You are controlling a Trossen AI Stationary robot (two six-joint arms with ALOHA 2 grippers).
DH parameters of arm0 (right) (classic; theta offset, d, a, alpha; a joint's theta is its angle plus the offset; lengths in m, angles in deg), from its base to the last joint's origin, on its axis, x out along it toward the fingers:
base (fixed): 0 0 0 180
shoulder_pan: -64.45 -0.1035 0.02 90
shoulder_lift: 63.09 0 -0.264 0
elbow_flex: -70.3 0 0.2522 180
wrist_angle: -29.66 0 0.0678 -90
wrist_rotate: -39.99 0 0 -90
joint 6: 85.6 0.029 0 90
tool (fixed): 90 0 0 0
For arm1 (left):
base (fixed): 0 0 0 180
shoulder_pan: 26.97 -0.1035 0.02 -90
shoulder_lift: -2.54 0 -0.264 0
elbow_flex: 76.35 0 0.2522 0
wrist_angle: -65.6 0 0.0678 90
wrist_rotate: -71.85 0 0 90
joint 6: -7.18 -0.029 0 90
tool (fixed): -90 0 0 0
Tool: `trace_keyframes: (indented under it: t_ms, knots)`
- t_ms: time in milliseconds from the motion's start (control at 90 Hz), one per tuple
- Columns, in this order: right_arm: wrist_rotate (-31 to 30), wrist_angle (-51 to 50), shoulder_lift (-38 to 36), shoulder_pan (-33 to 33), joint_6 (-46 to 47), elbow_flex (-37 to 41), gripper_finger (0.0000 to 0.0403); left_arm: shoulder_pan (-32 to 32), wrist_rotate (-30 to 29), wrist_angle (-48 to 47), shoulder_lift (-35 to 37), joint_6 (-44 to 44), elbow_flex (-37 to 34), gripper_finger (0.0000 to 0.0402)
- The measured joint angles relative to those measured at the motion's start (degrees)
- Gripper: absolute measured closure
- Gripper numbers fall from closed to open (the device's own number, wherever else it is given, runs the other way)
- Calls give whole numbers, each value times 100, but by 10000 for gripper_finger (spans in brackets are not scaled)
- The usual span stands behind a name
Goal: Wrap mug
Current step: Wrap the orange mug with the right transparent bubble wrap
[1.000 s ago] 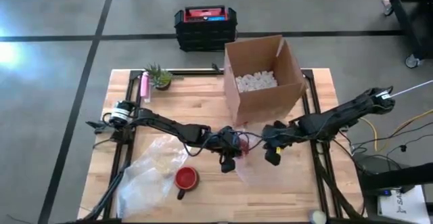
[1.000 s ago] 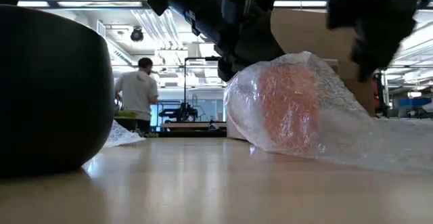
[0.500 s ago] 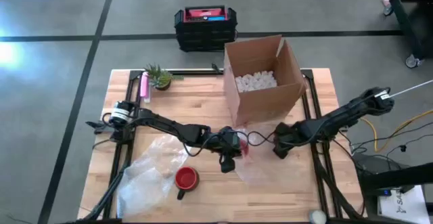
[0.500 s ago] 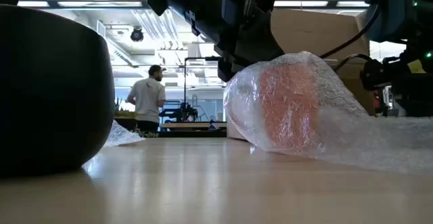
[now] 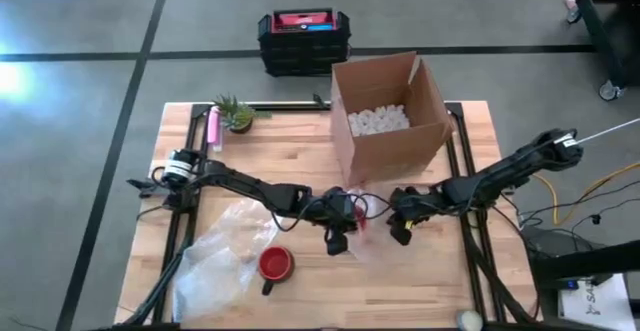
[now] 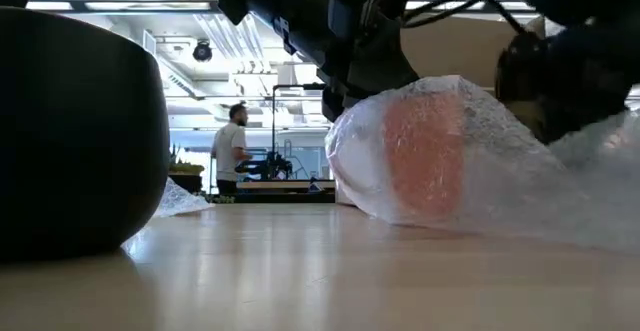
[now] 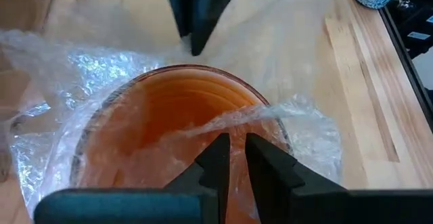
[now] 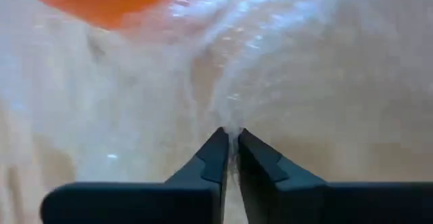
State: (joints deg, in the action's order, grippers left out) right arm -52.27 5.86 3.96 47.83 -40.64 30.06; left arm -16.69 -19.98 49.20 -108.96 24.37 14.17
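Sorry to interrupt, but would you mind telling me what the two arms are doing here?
They are wrapping an orange mug in bubble wrap near the middle of the wooden table. The left claw is shut on a fold of wrap at the mug's rim, while the right claw pinches the sheet beside it. A red mug and an open cardboard box wait nearby.

Left arm: reaches from the table's left edge toward the centre, elbow low, wrist bent down. Left gripper (image 5: 337, 233): fingers (image 7: 215, 158) pinched nearly together on a fold of wrap (image 7: 223, 119). Right arm: stretches in from the right edge, forearm almost level. Right gripper (image 5: 401, 229): fingers (image 8: 215, 155) closed on a gathered ridge of wrap.
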Motion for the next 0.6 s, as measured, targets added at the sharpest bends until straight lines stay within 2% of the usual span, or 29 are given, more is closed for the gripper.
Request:
trace_keyframes:
  t_ms: [344,500,600]
  knots:
    - [76,221,-656,0,-1165,-890,402,0,0,0,0,0,0,365]
    - [-82,720,-567,0,-1457,-966,402,0,0,0,0,0,0,365]
    - [-137,1276,-248,2,-1762,-968,403,0,-2,0,0,0,0,365]
